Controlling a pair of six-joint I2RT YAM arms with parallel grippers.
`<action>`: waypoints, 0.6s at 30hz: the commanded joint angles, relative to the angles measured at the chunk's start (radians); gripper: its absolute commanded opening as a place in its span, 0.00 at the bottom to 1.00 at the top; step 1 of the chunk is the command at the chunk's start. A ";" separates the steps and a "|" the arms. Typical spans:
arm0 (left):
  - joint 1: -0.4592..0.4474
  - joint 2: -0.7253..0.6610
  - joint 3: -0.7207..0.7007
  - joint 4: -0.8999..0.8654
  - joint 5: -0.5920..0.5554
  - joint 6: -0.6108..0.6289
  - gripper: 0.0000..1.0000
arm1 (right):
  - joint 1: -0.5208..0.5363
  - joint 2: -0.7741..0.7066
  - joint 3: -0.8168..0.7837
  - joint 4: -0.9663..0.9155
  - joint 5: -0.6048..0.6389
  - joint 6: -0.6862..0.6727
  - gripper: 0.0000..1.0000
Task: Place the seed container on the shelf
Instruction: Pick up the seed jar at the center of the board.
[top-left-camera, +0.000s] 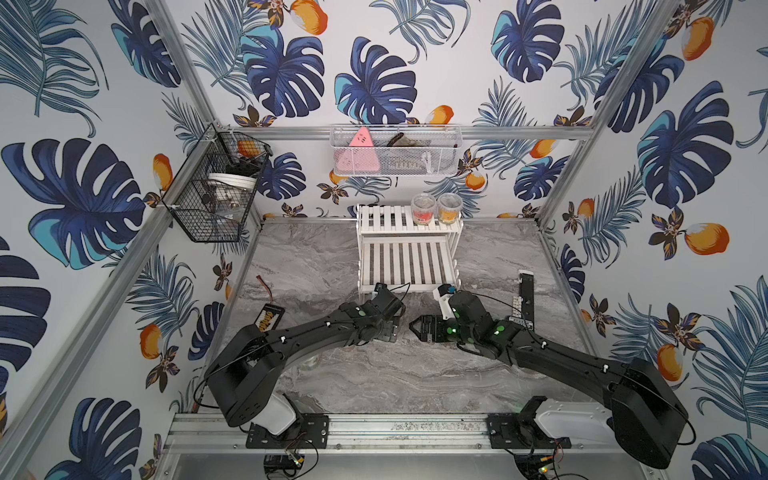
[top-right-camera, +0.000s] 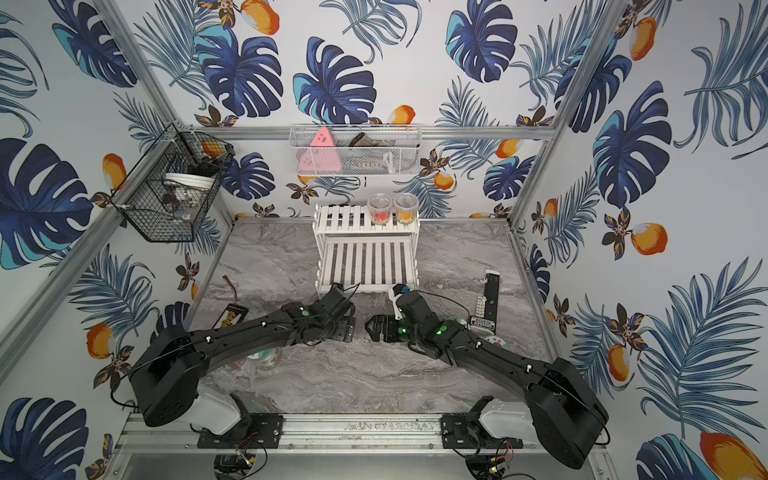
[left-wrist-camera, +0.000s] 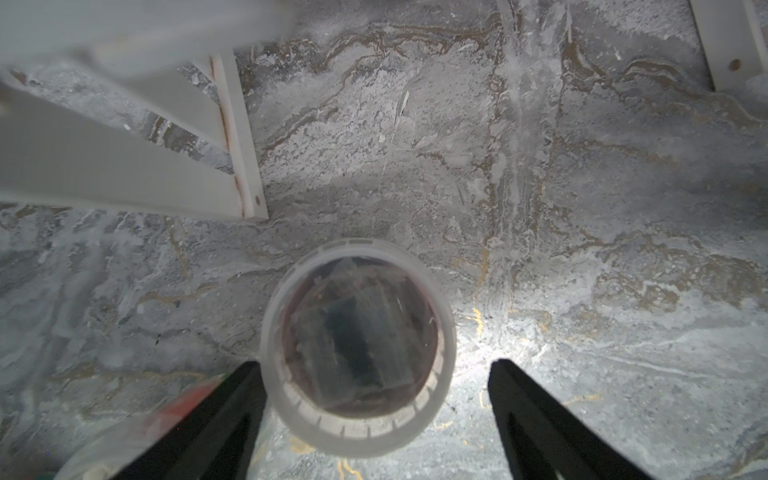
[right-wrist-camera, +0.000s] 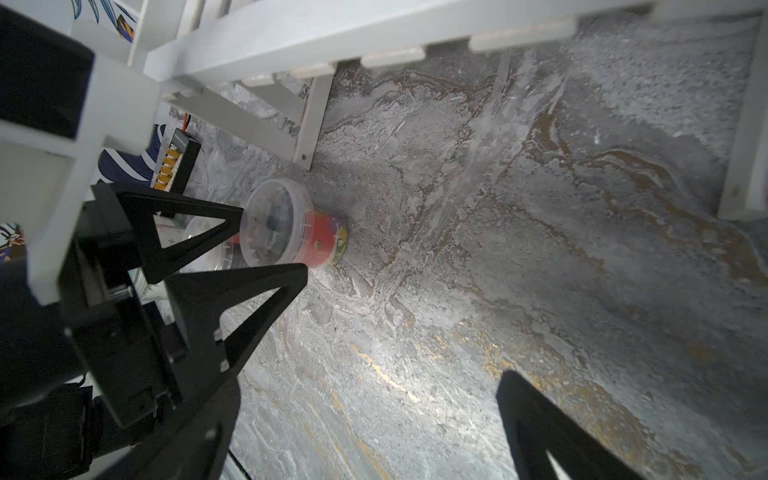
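Seed container (left-wrist-camera: 357, 345) upright mid-counter (top-left-camera: 374, 374), just beside the shelf's (top-left-camera: 405, 257) front leg.
Clear tub, translucent lid, red label; contents blurred through the lid. The left pincer (left-wrist-camera: 374, 365) straddles it, open, one side touching its rim, the other apart. The right pincer (top-left-camera: 417, 328) is spread wide, holding nothing. A red tub (top-left-camera: 423, 210) and a yellow tub (top-left-camera: 449, 208) stand on the shelf's top tier.

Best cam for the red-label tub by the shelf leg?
Right wrist: the red-label tub shows lid and label, upright inside the open left gripper. Left wrist: lid only, from above. Top views: hidden under the left arm.
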 joint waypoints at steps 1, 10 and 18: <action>-0.002 0.004 0.003 0.017 -0.012 -0.005 0.90 | 0.001 -0.004 0.005 -0.019 0.021 0.001 1.00; -0.002 0.007 0.004 0.016 -0.019 0.004 0.87 | 0.001 -0.009 0.002 -0.029 0.028 0.003 1.00; -0.002 0.017 0.014 0.019 -0.049 0.006 0.91 | 0.002 -0.010 0.002 -0.031 0.030 0.006 1.00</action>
